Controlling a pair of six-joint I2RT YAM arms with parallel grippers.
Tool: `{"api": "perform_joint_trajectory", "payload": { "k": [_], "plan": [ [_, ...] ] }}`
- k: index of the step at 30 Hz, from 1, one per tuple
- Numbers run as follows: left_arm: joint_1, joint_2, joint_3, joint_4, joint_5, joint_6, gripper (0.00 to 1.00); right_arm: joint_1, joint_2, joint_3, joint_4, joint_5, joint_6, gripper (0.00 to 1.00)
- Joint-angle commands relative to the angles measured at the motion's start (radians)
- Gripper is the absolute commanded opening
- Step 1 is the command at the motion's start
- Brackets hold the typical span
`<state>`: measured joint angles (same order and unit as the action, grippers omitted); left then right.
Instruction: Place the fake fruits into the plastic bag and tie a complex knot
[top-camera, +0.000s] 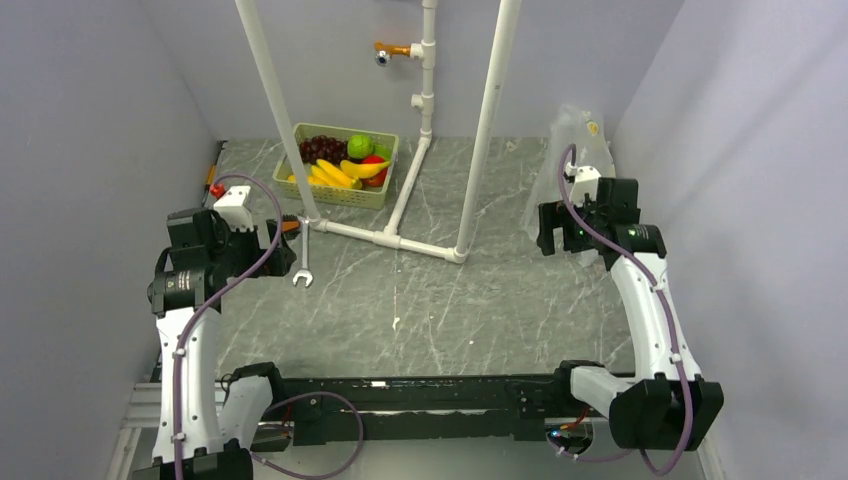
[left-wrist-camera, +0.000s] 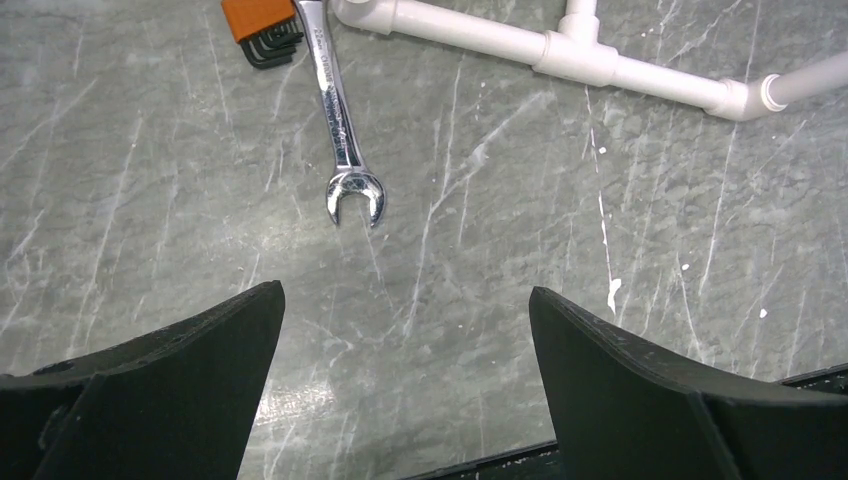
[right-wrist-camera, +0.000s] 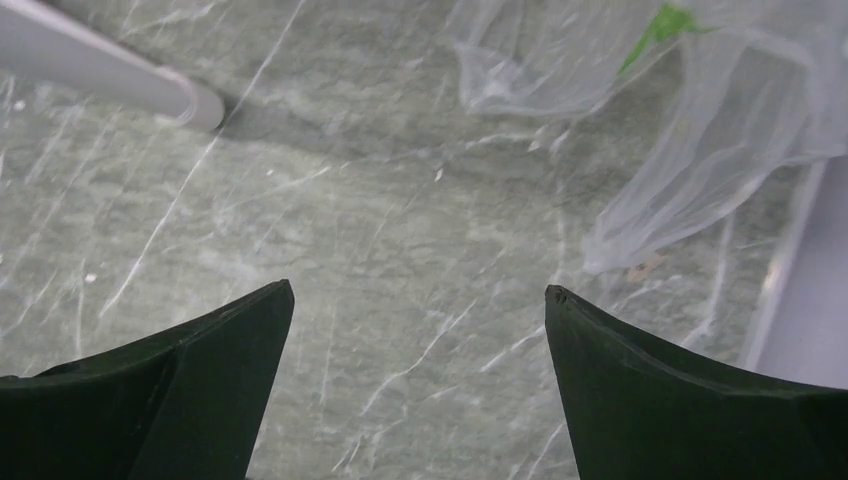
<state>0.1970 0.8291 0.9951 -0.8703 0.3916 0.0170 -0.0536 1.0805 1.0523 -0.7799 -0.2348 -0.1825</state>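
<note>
Top view, step: the opening one, by my judgement. No fruit is bagged and no knot is tied.
Top view, fake fruits (top-camera: 340, 165): heaped in the pale green basket (top-camera: 345, 198) near the far-left corner of the counter (top-camera: 480, 320). Yellow bananas lie in front, with dark grapes, a green fruit and a red one behind.
Top view, plastic bag (top-camera: 577, 150): slumped upright at the far-right corner against the right edge, clear and crinkled, with a small coloured motif near its top.
Top view, arms: the left gripper (top-camera: 285, 250) is by the left edge, and the right gripper (top-camera: 547, 228) is just beside the bag's foot.
Left wrist view, left gripper (left-wrist-camera: 405, 300): fingers spread wide with nothing between them, above bare counter. The wrench (left-wrist-camera: 345, 150), the orange-handled hex keys (left-wrist-camera: 262, 25) and the pipe frame (left-wrist-camera: 560, 55) lie beyond.
Right wrist view, right gripper (right-wrist-camera: 418, 295): fingers wide apart and empty.
Right wrist view, plastic bag (right-wrist-camera: 700, 130): thin limp film in loose folds, ahead and to the right, apart from the fingers, with a green print showing.
Next move: probably the right arm must catch an edge of the bag's mouth to open it, while the left arm reaches past the pipe frame to the basket.
</note>
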Motion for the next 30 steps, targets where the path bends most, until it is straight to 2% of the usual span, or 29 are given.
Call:
{"api": "perform_joint_trajectory", "payload": {
  "k": [1, 11, 18, 24, 30],
  "plan": [
    [0.002, -0.012, 0.075, 0.068, 0.01, 0.06, 0.99, -0.008, 0.096, 0.136, 0.076, 0.106, 0.009, 1.0],
    [0.002, -0.007, 0.138, 0.155, 0.061, 0.099, 0.99, -0.092, 0.639, 0.669, 0.127, 0.229, 0.082, 1.0],
    [0.002, 0.019, 0.151, 0.138, 0.092, 0.112, 0.99, -0.115, 1.009, 1.05, 0.127, 0.334, 0.096, 1.0],
    [0.002, 0.07, 0.161, 0.137, 0.092, 0.101, 0.99, -0.126, 1.205, 1.161, 0.244, 0.439, 0.017, 1.0],
    [0.002, 0.119, 0.186, 0.143, 0.019, 0.039, 0.99, -0.133, 1.353, 1.192, 0.209, 0.338, -0.064, 0.97]
  ]
}}
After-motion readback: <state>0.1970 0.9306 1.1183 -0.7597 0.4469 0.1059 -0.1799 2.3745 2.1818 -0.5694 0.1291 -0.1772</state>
